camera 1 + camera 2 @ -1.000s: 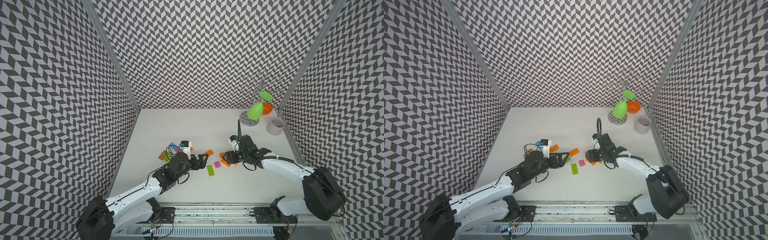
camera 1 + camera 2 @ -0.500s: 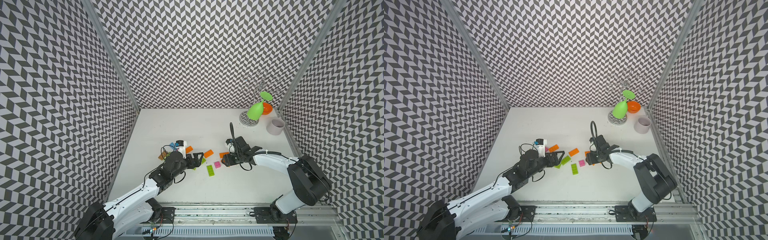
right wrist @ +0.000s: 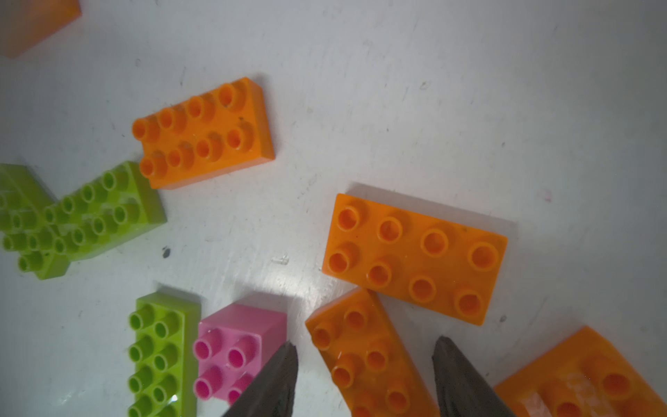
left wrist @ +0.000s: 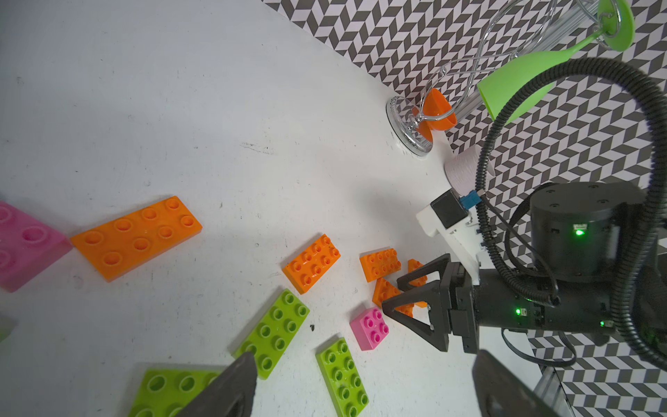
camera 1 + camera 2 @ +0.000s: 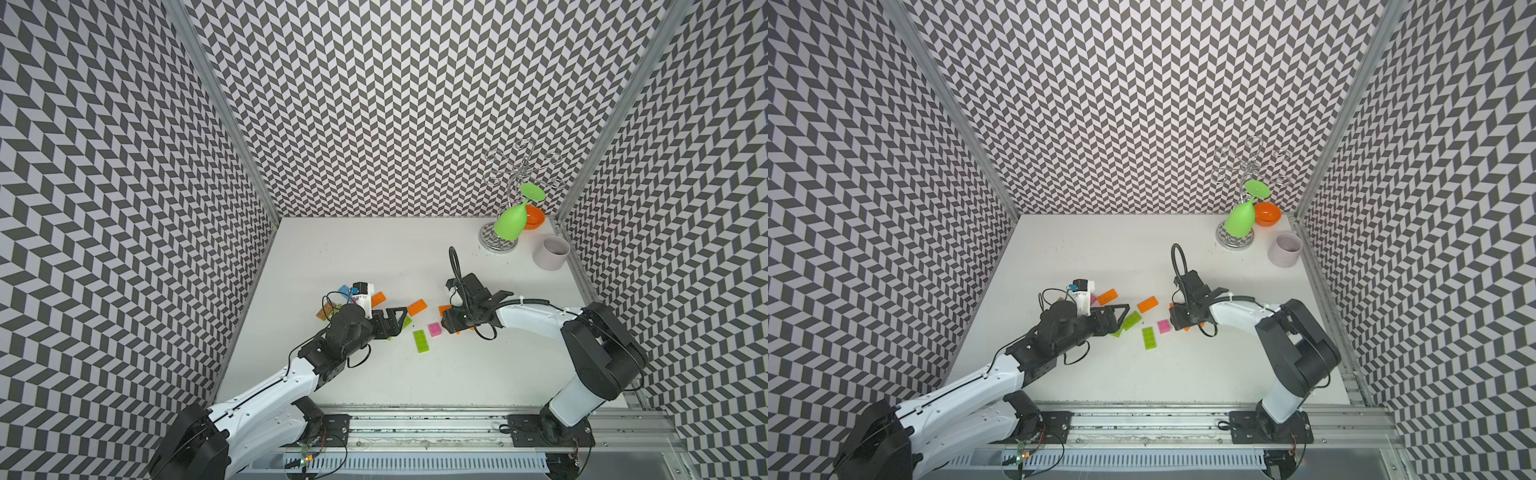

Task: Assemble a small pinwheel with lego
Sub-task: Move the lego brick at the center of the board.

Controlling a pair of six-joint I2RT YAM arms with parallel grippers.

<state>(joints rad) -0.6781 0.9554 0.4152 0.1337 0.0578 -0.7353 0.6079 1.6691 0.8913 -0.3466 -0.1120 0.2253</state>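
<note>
Right of the pink brick [image 3: 231, 325], our right gripper [image 3: 365, 343] straddles an orange brick [image 3: 361, 361], spread to pinch it; our left gripper [image 4: 362, 355] hovers spread.

Robot lab cell, chevron-patterned walls [image 5: 374, 104]

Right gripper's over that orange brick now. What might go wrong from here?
The right gripper straddles an angled orange brick, so closing may twist it rather than seat it. One fingertip stands close beside the pink brick and may nudge it. The brick's corner meets a second orange brick, which could get dragged.
</note>
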